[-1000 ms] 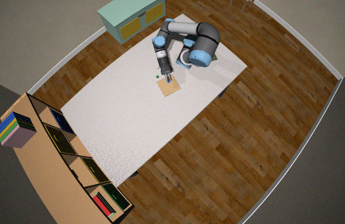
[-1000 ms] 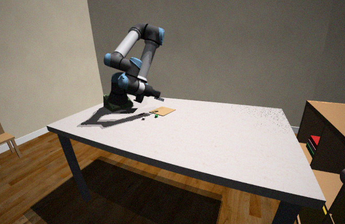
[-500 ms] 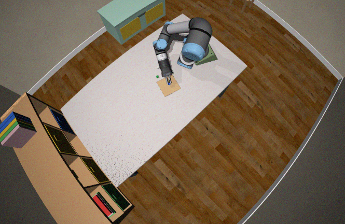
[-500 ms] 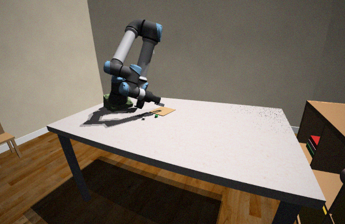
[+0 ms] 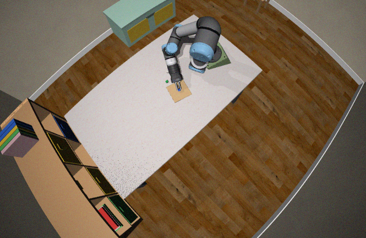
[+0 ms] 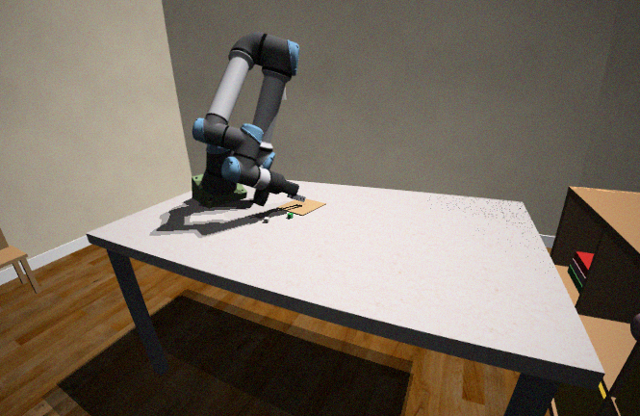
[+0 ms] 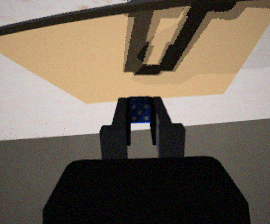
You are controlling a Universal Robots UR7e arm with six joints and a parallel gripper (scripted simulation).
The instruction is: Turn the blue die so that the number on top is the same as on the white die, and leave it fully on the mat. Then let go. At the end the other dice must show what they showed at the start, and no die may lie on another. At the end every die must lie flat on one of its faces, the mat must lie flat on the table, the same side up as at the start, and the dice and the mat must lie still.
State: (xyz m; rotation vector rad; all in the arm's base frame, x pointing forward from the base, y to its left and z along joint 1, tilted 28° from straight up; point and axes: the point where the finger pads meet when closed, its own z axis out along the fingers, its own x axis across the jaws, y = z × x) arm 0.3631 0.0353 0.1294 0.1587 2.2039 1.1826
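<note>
My gripper (image 5: 178, 87) is shut on the blue die (image 5: 179, 90) and holds it just above the tan mat (image 5: 179, 92). The arm reaches out low and nearly level over the mat's near-base edge. In the wrist view the blue die (image 7: 140, 111) sits between the two dark fingers, with the mat (image 7: 113, 56) beyond it. In the exterior view the gripper (image 6: 299, 198) hangs over the mat (image 6: 305, 206). The white die (image 6: 265, 220) and the green die (image 6: 290, 215) lie on the table beside the mat. The green die (image 5: 166, 81) also shows from above; the white die's top number is too small to read.
The robot's green base (image 5: 219, 59) stands at the table's far end. A teal cabinet (image 5: 138, 19) stands behind the table, a wooden shelf (image 5: 68, 173) to one side, and a chair (image 6: 4, 257) by the wall.
</note>
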